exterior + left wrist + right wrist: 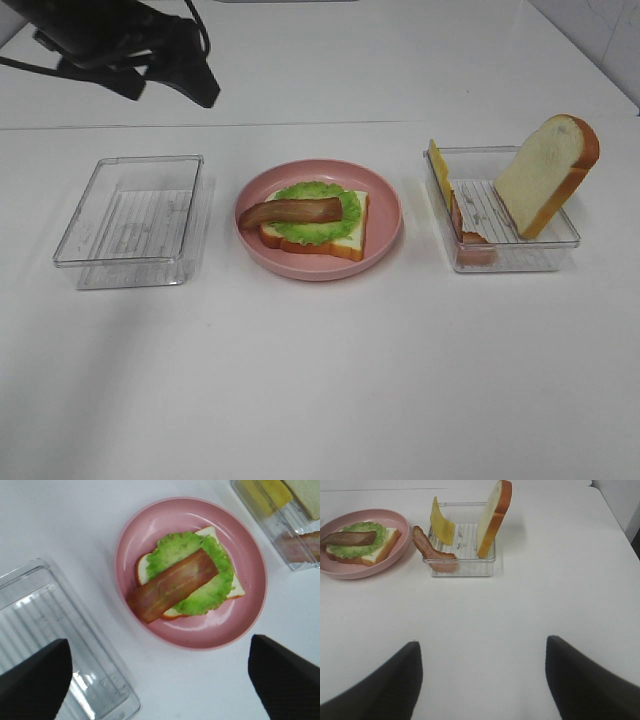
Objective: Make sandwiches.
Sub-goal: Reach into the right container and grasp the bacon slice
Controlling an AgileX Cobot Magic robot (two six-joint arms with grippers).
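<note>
Left claw (157, 642) spread, empty, high beside pink plate (385, 215). Right claw (482, 642) spread, empty, above desk (320, 380). Plate holds bread slice (345, 240), lettuce (325, 232), and bacon strip (290, 212) on top. Second slice (545, 175), cheese (440, 170) and bacon (468, 228) lean inside right tray (520, 255).

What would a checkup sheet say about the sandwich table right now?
Surface: white table, bare between the dishes.
Job's things: pink plate holds bread slice, lettuce, bacon strip on top; right clear tray holds upright bread slice, cheese and bacon against its plate-side wall.
Clutter: nothing seen; left clear tray is empty.
Grippers: left gripper open, looking down at the plate; right gripper open above bare table.
Cables: dark cable on the left arm.
Surroundings: pale wall past the table.
</note>
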